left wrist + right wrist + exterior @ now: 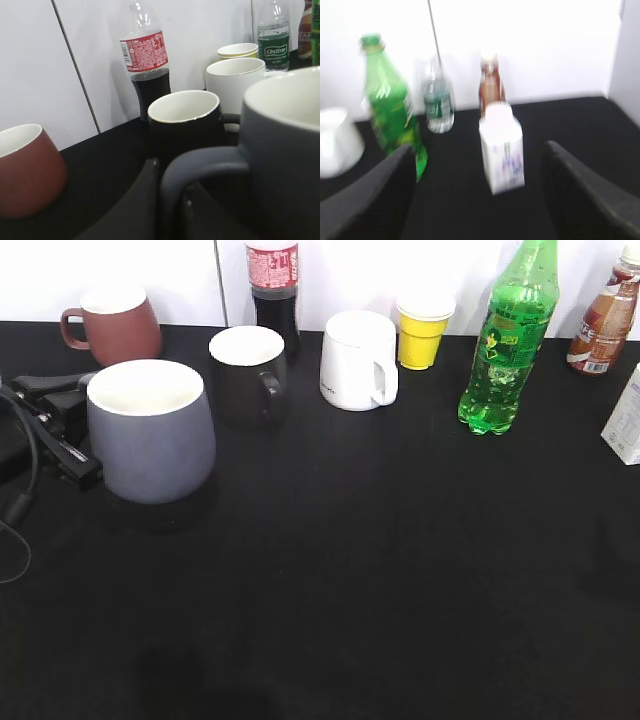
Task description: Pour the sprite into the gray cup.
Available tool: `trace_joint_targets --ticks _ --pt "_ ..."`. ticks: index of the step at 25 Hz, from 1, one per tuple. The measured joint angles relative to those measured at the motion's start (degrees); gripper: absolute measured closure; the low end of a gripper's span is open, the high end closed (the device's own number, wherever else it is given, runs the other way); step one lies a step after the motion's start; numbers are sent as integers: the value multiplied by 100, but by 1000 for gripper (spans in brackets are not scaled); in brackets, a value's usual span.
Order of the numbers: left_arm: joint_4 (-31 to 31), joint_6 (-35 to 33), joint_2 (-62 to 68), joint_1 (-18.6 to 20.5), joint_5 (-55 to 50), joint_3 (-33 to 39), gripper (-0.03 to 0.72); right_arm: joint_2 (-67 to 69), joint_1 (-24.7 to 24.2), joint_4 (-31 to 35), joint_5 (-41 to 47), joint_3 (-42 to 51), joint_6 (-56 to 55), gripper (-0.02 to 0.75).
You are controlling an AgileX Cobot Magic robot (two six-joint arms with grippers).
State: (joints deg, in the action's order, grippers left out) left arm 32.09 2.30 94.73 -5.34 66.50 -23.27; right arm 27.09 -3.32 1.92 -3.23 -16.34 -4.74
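Held up above the black table by the left gripper, the gray cup is at the left front, with its white inside showing. The left gripper is right behind it, well above the table. In the left wrist view its two dark fingers sit on either side of the cup's loop handle, one finger inside the loop; they are closed on it.

The green soda bottle stands upright, well apart from the gray cup, at the right back of the table. Nothing is touching it.

The right gripper shows only in its own blurry view. Its fingers are spread wide apart with nothing between them. Past them stand the green bottle, a small white carton, a clear water bottle and a brown bottle.

Along the back are a reddish-brown mug, a black mug, a cola bottle, a white mug and a yellow cup.
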Motion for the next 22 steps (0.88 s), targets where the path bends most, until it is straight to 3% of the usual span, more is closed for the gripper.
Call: trace_joint_targets --ticks 3,5,10,14,17,22 --pt "2 19 0 0 0 0 652 1719 19 -705 -1660 8 24 152" --pt "2 19 0 0 0 4 652 2766 398 -726 -2492 18 24 152" --pt "2 19 1 0 0 4 652 5377 1781 276 -4914 -80 474 152" --pt "2 19 6 0 0 4 652 7028 2065 783 -5542 -941 505 140" --pt "2 19 6 0 0 4 652 7670 2065 800 -5501 -1596 474 76" --pt "2 19 6 0 0 4 652 8528 2065 972 -5383 -2580 474 69"
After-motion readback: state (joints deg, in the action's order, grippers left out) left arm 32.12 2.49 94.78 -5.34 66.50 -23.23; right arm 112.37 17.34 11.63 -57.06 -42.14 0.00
